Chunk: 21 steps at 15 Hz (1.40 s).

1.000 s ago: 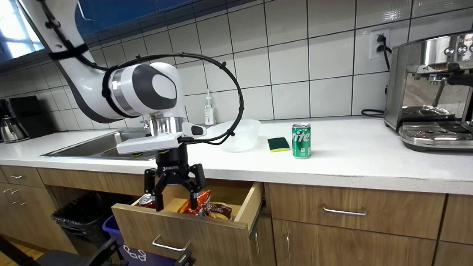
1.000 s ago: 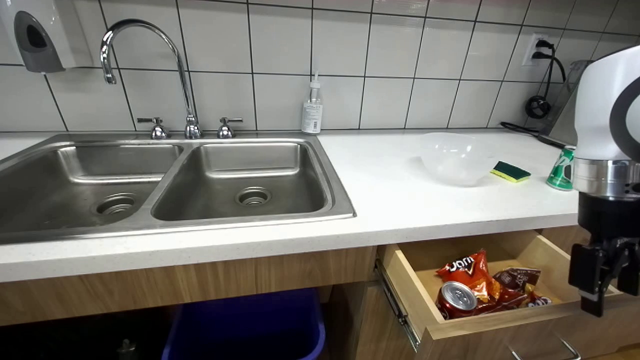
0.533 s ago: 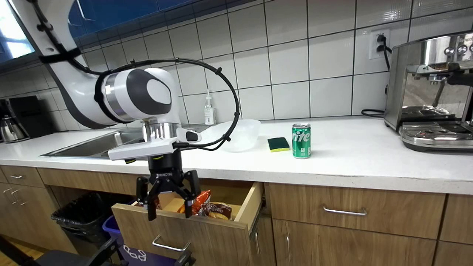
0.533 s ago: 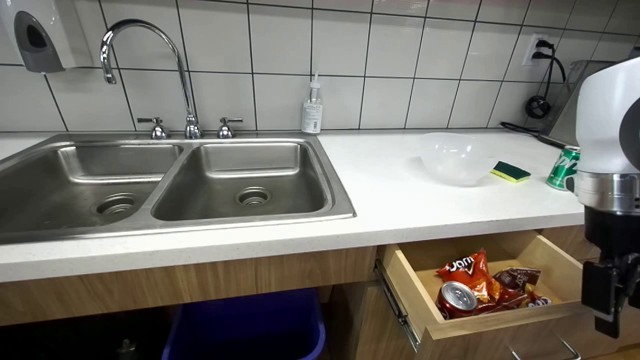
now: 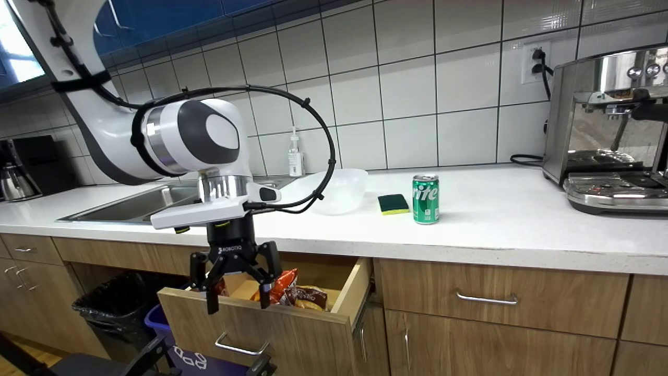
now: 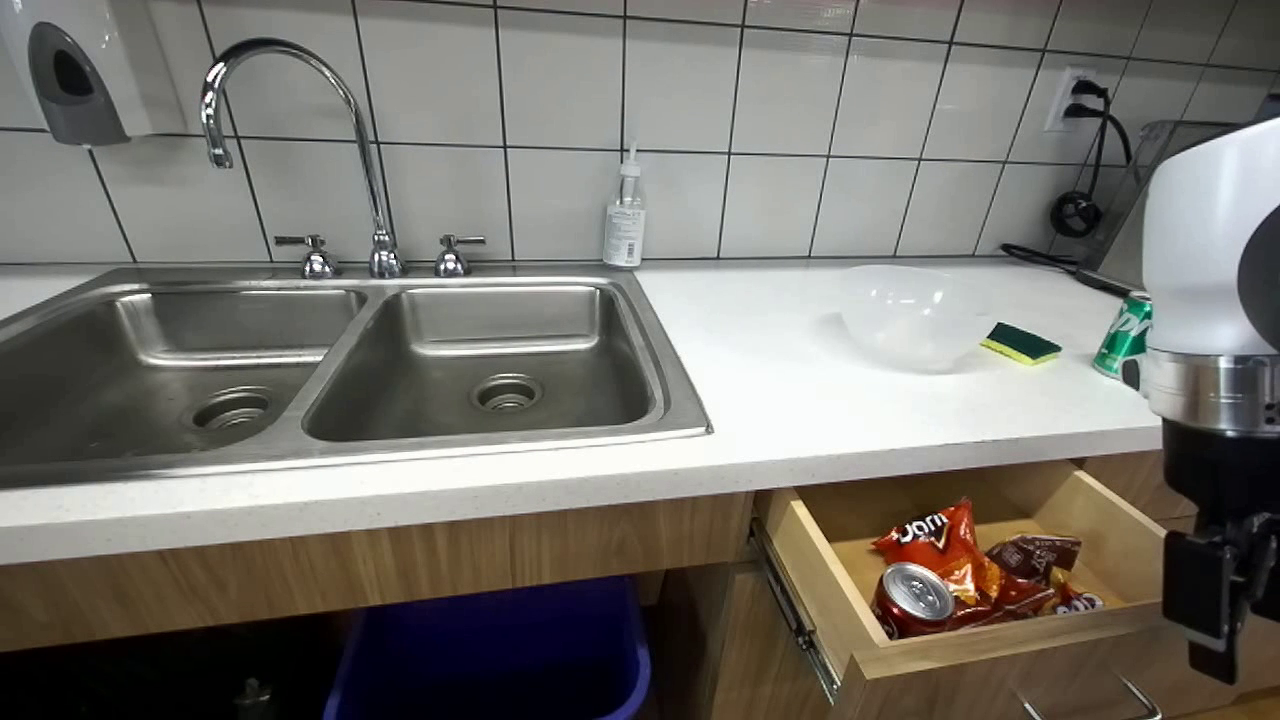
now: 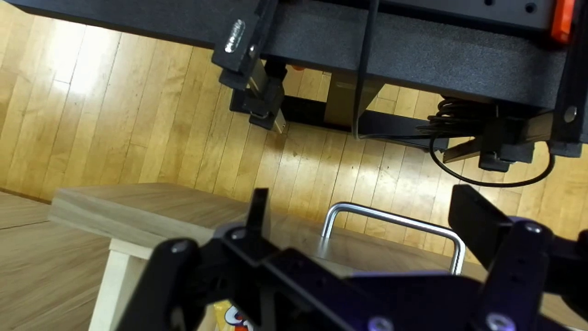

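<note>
Tool and arm lower, farther out toward front edge of drawer than second ago; drawer and contents unmoved. I hold nothing: fingers spread wide near front panel, contact with it not clear. Handle shows just past panel in wrist view. Done: drawer stands open under counter's front edge; red can in drawer's front corner nearest sink, chip bag just beside. Left, I judge: any grasp; tool carries no load.
</note>
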### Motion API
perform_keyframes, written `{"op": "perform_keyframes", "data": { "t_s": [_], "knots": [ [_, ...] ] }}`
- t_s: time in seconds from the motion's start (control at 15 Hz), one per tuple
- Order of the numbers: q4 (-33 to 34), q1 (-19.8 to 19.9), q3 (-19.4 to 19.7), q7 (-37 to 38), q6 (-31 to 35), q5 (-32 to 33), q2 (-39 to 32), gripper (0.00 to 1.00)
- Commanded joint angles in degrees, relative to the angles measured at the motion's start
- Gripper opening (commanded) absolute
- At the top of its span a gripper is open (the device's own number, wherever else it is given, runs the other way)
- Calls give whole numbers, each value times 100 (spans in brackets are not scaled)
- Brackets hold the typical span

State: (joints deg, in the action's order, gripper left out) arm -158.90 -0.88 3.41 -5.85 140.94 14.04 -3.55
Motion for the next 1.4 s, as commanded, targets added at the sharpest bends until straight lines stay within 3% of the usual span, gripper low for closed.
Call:
{"op": "perform_keyframes", "data": {
  "t_s": [0.0, 0.67, 1.33],
  "knots": [
    [13, 31, -84, 167, 32, 177, -96, 100],
    [26, -25, -63, 406, 293, 270, -468, 100],
    [112, -132, 43, 847, 1190, 315, -897, 100]
  ]
}}
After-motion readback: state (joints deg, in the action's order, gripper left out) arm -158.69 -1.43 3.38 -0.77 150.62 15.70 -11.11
